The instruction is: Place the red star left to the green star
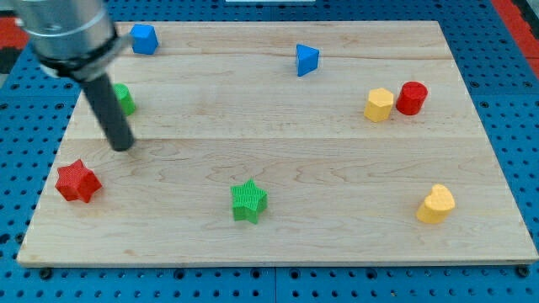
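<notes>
The red star (77, 181) lies near the board's left edge, low in the view. The green star (248, 201) lies right of it, near the board's bottom middle, a wide gap between them. My tip (123, 146) rests on the board above and a little right of the red star, apart from it. The rod rises to the view's upper left and partly hides a green block (125, 98) behind it.
A blue cube (144, 39) sits at the top left, a blue triangular block (306, 59) at the top middle. A yellow block (379, 104) and a red cylinder (412, 98) sit together at the right. A yellow heart-like block (436, 204) lies at the bottom right. The wooden board (278, 244) lies on blue pegboard.
</notes>
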`<state>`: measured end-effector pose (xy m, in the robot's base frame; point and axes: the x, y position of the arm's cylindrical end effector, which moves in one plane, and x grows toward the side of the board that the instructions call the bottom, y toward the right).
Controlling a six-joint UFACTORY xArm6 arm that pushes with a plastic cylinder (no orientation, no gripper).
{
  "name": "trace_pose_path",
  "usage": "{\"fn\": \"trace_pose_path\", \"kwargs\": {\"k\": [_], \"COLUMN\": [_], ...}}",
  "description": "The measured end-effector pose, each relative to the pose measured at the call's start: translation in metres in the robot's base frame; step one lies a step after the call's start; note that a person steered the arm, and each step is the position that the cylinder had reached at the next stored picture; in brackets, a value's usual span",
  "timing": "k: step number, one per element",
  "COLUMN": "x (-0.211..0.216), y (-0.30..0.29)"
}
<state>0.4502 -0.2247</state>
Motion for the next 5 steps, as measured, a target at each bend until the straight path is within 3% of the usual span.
{"fn": "trace_pose_path", "kwargs": {"k": [1,2,4,5], "x": [0.003,0.036,0.077,0.058], "y": [-0.049,-0.058,0.031,-0.006]}}
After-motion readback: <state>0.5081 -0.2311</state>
